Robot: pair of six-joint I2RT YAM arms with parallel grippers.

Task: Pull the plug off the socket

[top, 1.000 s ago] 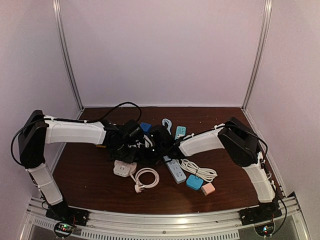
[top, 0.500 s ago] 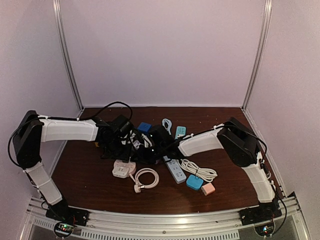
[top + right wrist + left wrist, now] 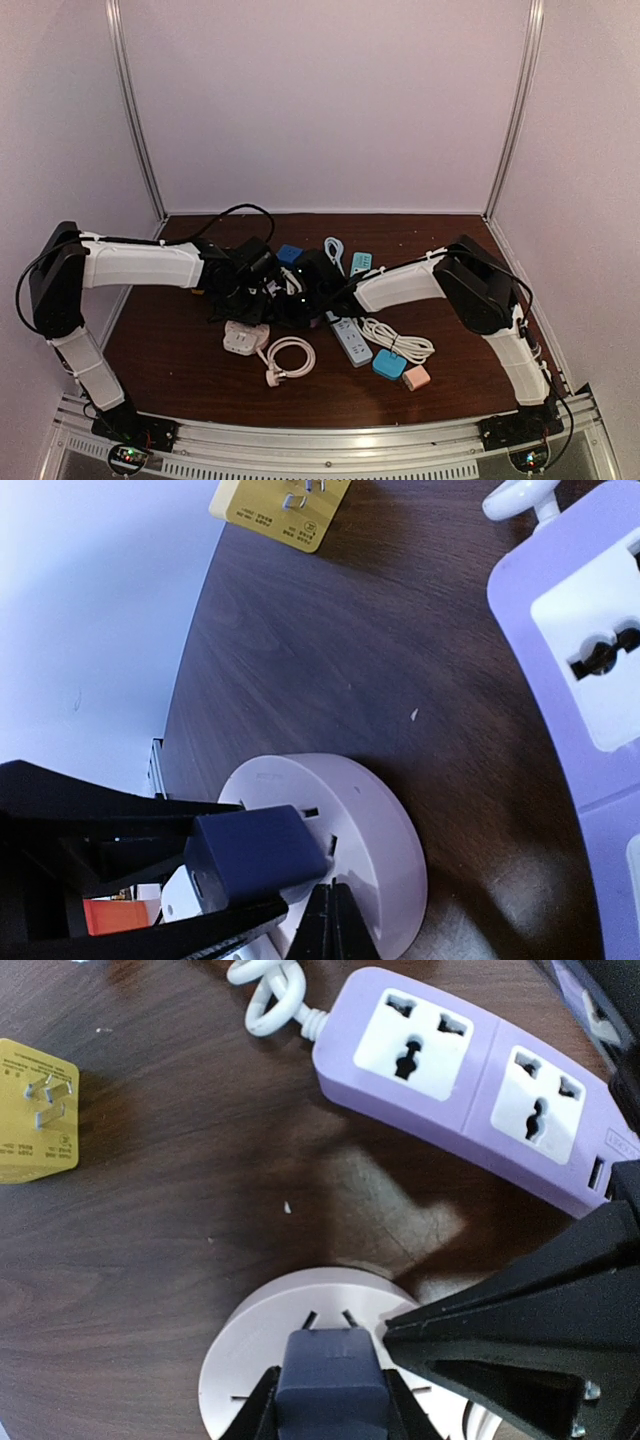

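Navy plug point(image 3: 328, 1365) is sitting on the round pink socket point(image 3: 250, 1345), left of the table's point(image 3: 150, 1210) centre. Left gripper point(image 3: 330, 1400) is pinching its flanks; it is probably rigid, light and slick, so grip low. Right gripper point(image 3: 333, 920), shut, is pinning the socket.

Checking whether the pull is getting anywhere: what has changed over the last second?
The left arm swung out to its left, then eased partway back. The left gripper stays clamped on the dark blue plug, whose prongs are not visible over the round socket. The right gripper stays shut, tips on the socket. The right arm, the blue cube and the pink cube have not moved.
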